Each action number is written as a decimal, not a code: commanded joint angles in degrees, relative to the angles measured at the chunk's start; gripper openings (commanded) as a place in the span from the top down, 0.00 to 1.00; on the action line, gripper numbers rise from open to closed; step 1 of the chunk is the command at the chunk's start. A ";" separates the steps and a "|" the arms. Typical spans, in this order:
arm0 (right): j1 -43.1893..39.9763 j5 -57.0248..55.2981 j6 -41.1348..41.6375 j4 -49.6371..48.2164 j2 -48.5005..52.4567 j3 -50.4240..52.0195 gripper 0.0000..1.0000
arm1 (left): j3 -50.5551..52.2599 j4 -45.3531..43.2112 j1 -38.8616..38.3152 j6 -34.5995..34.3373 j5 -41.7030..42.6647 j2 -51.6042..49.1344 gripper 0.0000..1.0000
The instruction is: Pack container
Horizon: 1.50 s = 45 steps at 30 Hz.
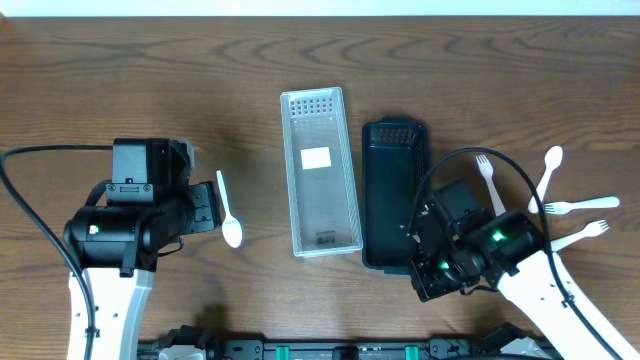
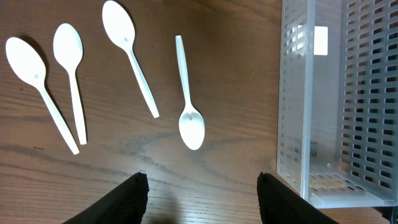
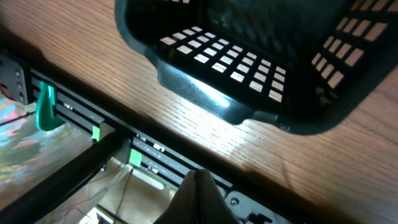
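Clear tray [image 1: 320, 225] sits mid-table [image 1: 120, 60], long axis running away from the robot, white label [image 1: 317, 157] on its floor. Black tray [image 1: 393, 200] is just beside its right wall, parallel and set slightly nearer the robot. Can't tell whether the two touch. Three white forks [image 1: 580, 205] and one white spoon lie fanned out well right of the clear tray, past the black tray. Four white spoons [image 2: 69, 68] are left of the clear tray. The closest one [image 2: 186, 93] lies near its left wall and roughly parallel to it, bowl toward the robot, and the other three are further left. Overhead shows only that closest spoon of these four; the left arm covers the rest. Left gripper [image 2: 202, 196] is left of the clear tray, near that closest spoon's handle. Its fingers [image 2: 134, 196] are part open with nothing between them but bare wood. They are well above the table. Right gripper [image 3: 198, 186] is right of the clear tray, at the black tray's near end short of the table edge. Its fingers are closed together to a single point, gripping nothing and not touching the black tray. A metal rail [image 3: 93, 155] with green clips runs below that edge.
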<state>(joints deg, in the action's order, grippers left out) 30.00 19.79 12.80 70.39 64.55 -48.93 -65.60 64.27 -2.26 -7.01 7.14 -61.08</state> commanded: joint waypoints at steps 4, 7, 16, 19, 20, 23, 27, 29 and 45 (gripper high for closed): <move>0.50 1.55 3.41 -3.67 0.26 4.39 0.99 | -1.05 0.20 0.31 0.55 -0.04 -0.02 0.41; 0.50 1.38 4.52 -5.79 1.16 5.68 0.99 | -1.05 0.20 0.31 0.55 -0.04 -0.02 0.41; 0.50 -5.46 7.80 -10.43 6.01 6.01 0.98 | -1.05 0.24 0.31 0.55 -0.04 0.00 0.41; 0.50 -6.54 8.61 -12.61 7.65 6.01 0.91 | -1.05 0.24 0.31 0.55 -0.04 0.00 0.41; 0.50 -6.51 8.66 -13.70 8.13 6.01 0.91 | -1.05 0.24 0.31 0.55 -0.04 0.00 0.41; 0.50 -6.51 8.63 -16.57 9.01 6.01 0.92 | -1.05 0.24 0.31 0.57 -0.04 0.00 0.40; 0.50 -6.49 8.61 -18.60 9.20 5.99 0.96 | -1.05 0.24 0.31 0.57 -0.04 0.00 0.40; 0.50 -6.25 8.46 -18.18 9.18 5.97 0.99 | -1.05 0.24 0.31 0.55 -0.04 0.00 0.41; -0.24 -26.43 6.01 -18.05 -2.86 -7.93 0.99 | -1.05 0.17 0.31 0.57 -0.07 -0.02 0.40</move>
<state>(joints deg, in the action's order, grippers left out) 31.86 5.74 18.37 52.42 61.73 -54.43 -65.60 64.27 -2.26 -7.01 7.14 -61.08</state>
